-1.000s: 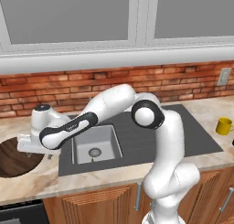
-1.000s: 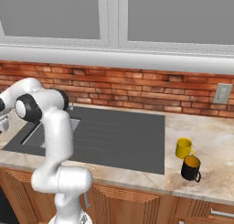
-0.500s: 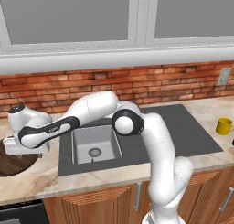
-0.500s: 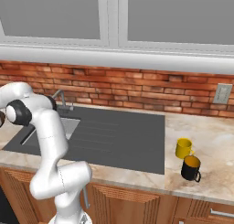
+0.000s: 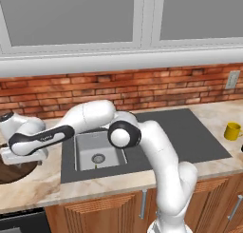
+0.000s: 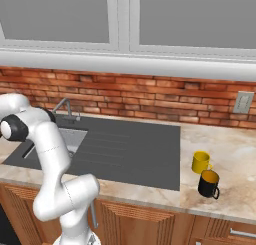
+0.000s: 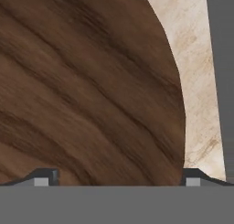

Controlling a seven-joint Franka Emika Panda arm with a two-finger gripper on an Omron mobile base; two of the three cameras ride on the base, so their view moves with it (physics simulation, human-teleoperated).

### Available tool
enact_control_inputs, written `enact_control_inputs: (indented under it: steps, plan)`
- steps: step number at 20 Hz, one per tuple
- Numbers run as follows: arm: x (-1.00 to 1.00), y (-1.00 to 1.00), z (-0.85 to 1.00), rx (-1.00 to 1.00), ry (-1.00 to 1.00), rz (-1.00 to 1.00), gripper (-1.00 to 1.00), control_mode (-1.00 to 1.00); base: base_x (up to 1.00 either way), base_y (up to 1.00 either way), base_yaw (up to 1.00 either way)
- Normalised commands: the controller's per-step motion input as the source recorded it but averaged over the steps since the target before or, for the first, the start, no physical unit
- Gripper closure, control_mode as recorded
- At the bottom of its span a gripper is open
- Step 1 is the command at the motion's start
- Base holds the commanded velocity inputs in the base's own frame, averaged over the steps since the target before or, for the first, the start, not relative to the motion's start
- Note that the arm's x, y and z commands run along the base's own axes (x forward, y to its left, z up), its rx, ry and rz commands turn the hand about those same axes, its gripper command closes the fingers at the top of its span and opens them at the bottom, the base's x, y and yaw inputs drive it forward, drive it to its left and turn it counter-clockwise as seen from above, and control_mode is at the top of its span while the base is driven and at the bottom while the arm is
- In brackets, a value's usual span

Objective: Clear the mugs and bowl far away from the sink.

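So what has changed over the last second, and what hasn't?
The arm has swung left from over the sink, across the counter, until its hand hangs over the wooden bowl. The fingers remain spread wide, holding nothing. The bowl, the yellow mug and the black mug beside it have not moved.

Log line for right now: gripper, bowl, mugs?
gripper: open, over bowl rim | bowl: on counter left of sink | yellow mug, black mug: untouched, right counter

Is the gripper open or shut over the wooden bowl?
Open: in the hand view the gripper has its fingertips spread wide, nothing between them, above the bowl.
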Motion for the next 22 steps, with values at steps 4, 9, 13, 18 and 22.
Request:
enact_control_inputs:
  steps: [4,9,13,18,22]
  plan:
    - [-0.18,-0.31,-0.01,0.16,-0.13,0.00,-1.00,-1.00,0.00,0.00,0.00]
    - [-0.08,-0.29,-0.02,0.19,-0.13,0.00,-1.00,-1.00,0.00,0.00,0.00]
    - [-0.26,-0.53,0.00,0.19,-0.14,0.00,-1.00,-1.00,0.00,0.00,0.00]
    - [-0.16,-0.34,0.00,0.09,-0.07,0.00,-1.00,-1.00,0.00,0.00,0.00]
    - [0.00,0.00,-0.02,0.00,0.00,0.00,-1.00,-1.00,0.00,0.00,0.00]
